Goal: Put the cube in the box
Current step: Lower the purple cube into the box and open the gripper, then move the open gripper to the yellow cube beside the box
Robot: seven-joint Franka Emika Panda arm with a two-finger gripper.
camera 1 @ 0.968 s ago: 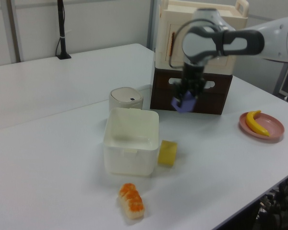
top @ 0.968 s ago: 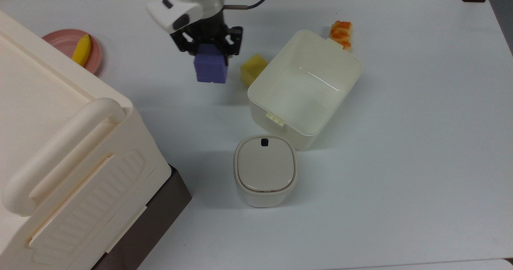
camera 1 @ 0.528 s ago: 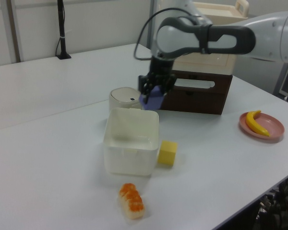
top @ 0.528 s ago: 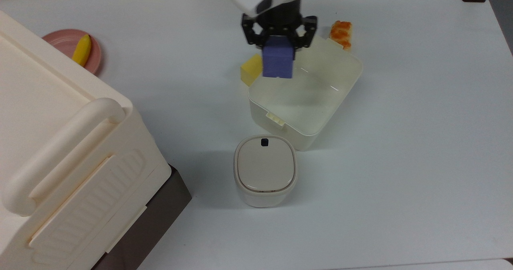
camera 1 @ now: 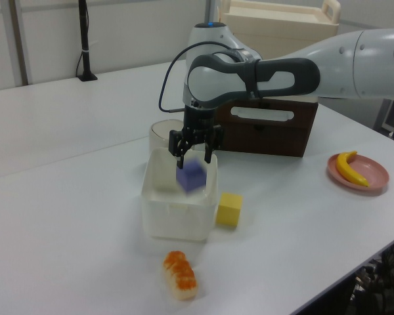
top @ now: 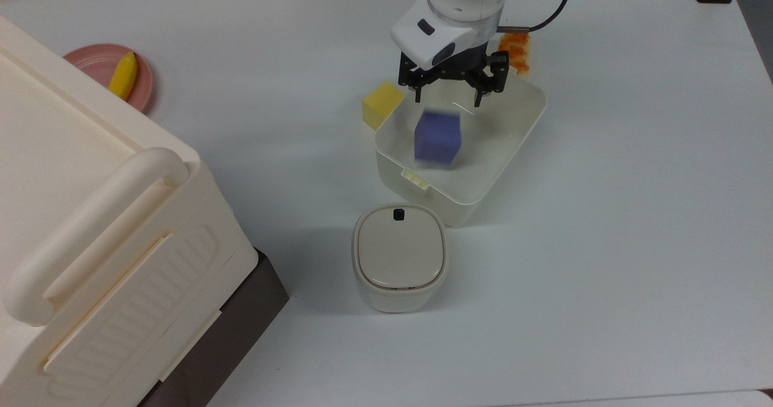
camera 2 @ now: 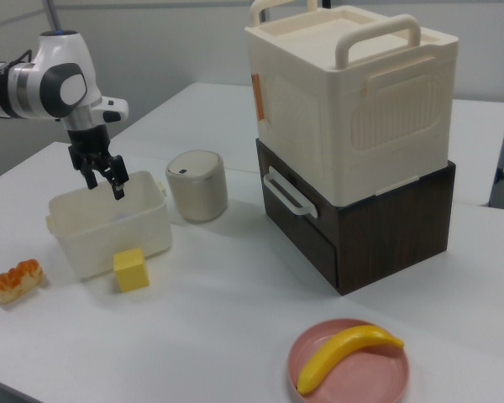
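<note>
A purple cube [top: 437, 136] [camera 1: 190, 176] appears blurred inside the open cream-white box [top: 524, 123] [camera 1: 174, 220] [camera 2: 109, 235], free of the fingers. My gripper [top: 448, 96] [camera 1: 195, 156] [camera 2: 103, 186] hangs open just above the box's far half in the top view, directly over the cube, with nothing between its fingers. A yellow cube [top: 381, 102] [camera 1: 229, 209] [camera 2: 131, 269] sits on the table, touching or nearly touching the box's outer wall.
A sushi piece [top: 515, 48] lies behind the box in the top view. A small bin with a beige lid [top: 400, 256] stands in front of it. A large cream case [top: 90, 226] and a pink plate [top: 90, 63] with a banana [top: 122, 75] are at the top view's left.
The gripper carried the purple cube rightward in the top view to over the box, then opened. The cube has left the fingers and dropped into the box.
</note>
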